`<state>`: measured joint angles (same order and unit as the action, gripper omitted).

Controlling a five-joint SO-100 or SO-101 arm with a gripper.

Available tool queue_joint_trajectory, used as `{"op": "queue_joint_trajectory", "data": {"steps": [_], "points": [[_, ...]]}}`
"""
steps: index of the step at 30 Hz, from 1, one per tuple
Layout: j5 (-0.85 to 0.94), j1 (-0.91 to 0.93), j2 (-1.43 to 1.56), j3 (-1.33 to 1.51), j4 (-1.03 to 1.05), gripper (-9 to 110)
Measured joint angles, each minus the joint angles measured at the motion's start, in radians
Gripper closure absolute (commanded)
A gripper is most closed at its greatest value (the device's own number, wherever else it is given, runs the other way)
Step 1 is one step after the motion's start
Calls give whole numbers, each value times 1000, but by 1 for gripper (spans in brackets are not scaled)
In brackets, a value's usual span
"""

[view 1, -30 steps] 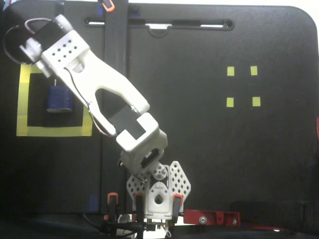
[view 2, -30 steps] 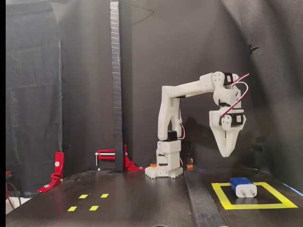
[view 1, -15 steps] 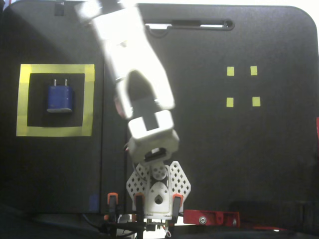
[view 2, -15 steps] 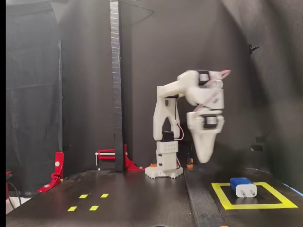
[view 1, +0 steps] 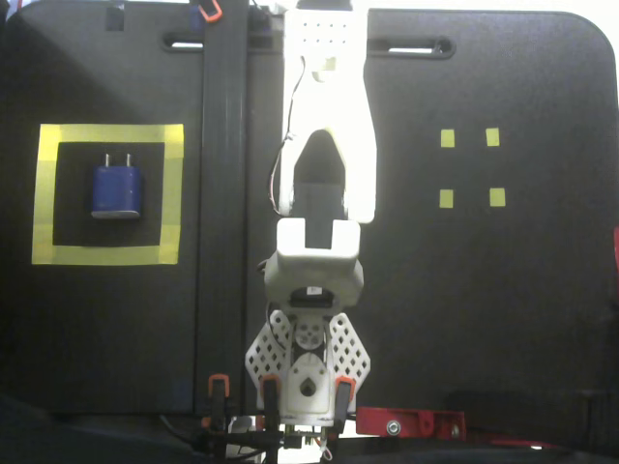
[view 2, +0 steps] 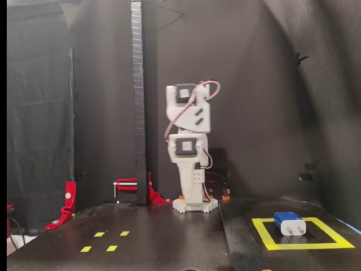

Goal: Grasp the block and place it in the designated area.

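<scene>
While stretched out forward from its base, arm (view 2: pixel 189 141) well apart from block (view 2: pixel 289 223).

The arm (view 1: pixel 324 145) is all white printed plastic, made of blocky segments with rounded corners. Its base (view 1: pixel 308 362) spreads into 2 wing-shaped plates pierced with a honeycomb of small holes, and orange clamp tips (view 1: pixel 219 383) sit at its foot. The upper link (view 1: pixel 326 164) forks into 2 prongs around a dark opening, and the flat end plate (view 1: pixel 324 24) carries a grid of small round holes. Dark square servo faces (view 2: pixel 186 147) show in the side view, 2 of them stacked. A thin red and white cable (view 2: pixel 183 110) loops out from the top joint and curves down the side.
</scene>
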<state>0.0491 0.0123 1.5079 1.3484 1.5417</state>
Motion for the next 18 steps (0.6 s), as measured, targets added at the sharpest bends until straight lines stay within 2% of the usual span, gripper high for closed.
{"op": "queue_joint_trajectory", "data": {"steps": [6,18], "points": [[18,2,201,199,-152,102],[18,28,776,765,-676,102]]}}
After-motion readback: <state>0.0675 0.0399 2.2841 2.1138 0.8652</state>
